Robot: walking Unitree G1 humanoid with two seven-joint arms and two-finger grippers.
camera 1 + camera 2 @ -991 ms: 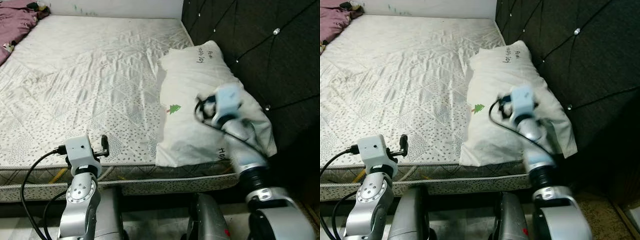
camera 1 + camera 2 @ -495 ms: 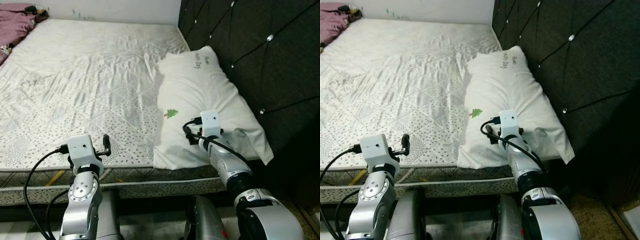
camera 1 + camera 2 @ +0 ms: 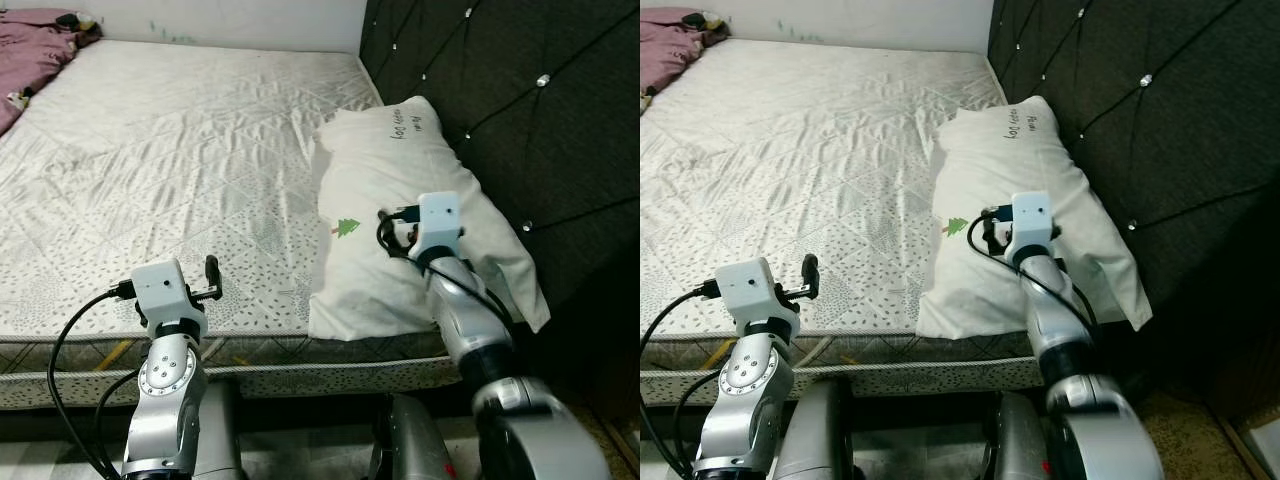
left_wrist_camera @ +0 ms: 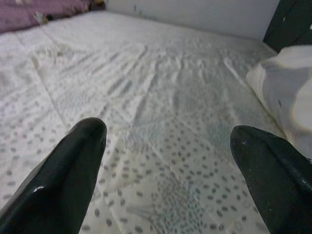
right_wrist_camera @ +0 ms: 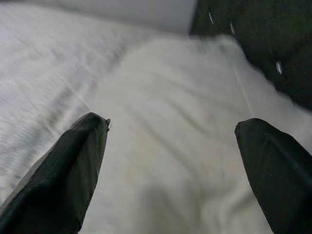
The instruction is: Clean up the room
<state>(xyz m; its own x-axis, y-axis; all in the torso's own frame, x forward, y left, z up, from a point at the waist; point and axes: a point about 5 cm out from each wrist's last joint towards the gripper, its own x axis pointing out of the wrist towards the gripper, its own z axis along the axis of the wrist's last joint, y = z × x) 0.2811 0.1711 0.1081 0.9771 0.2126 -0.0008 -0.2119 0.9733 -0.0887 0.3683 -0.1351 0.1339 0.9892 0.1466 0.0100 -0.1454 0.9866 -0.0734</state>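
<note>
A bed (image 3: 180, 150) with a spotted grey sheet is seen, with a dark padded headboard (image 3: 500, 90) along its right side. One white pillow (image 3: 400, 170) is laid at the bed's right edge, its long side running along the headboard. One purple blanket (image 3: 35, 35) is bunched at the far left corner. The right end effector (image 5: 170, 161) is held wide open above the pillow, gripping nothing. The left end effector (image 4: 168, 170) is held wide open over the near edge, empty.
</note>
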